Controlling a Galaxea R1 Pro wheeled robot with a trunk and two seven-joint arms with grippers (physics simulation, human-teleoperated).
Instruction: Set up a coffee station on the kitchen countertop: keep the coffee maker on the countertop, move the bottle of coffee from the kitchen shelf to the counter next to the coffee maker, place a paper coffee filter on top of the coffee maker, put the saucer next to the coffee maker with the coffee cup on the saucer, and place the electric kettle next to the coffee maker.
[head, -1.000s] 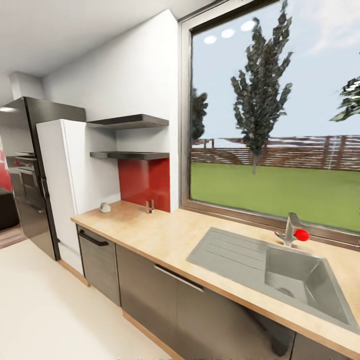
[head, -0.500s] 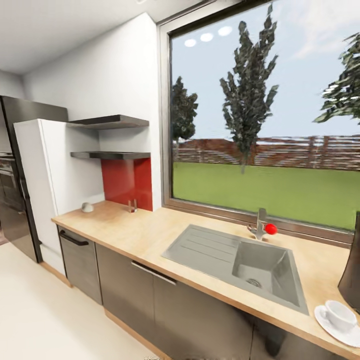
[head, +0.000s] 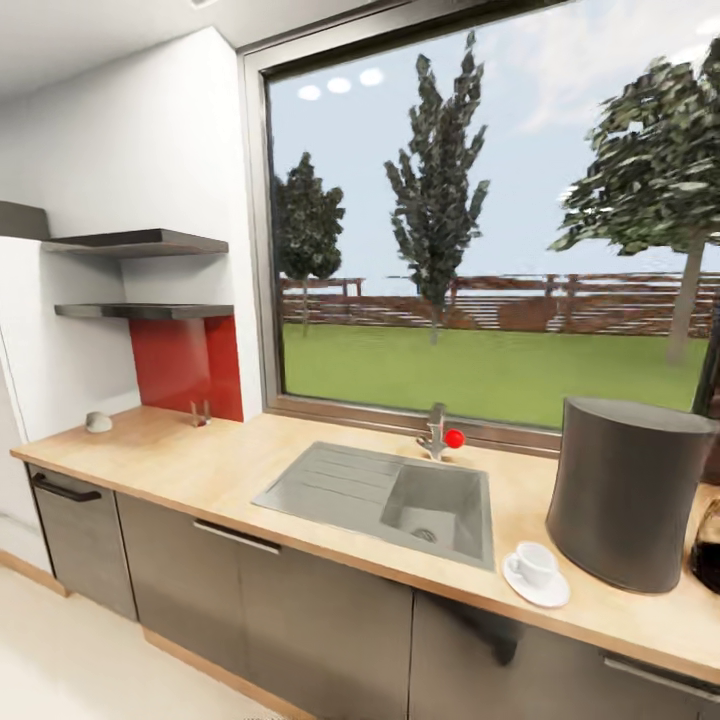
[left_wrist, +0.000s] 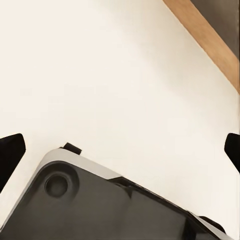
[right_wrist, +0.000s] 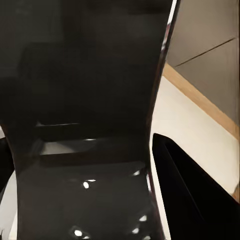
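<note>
At lower right, the tall dark grey coffee maker (head: 628, 495) stands on the beige wood-look surface (head: 250, 465), with the white cup (head: 534, 564) on its white saucer (head: 540, 592) just beside it. The left jaws look spread above the floor; I cannot tell about the right. I'd judge the robot should face the counter with the coffee maker squarely before reaching.

A steel sink (head: 400, 495) is being shown inset below a large window (head: 480, 230), with a tap (head: 436, 432) bearing a red knob (head: 455, 438) standing behind it. A red splashback (head: 185, 365) is being seen at the corner, and grey cabinets (head: 250, 600) are standing on a cream floor (head: 90, 660).
</note>
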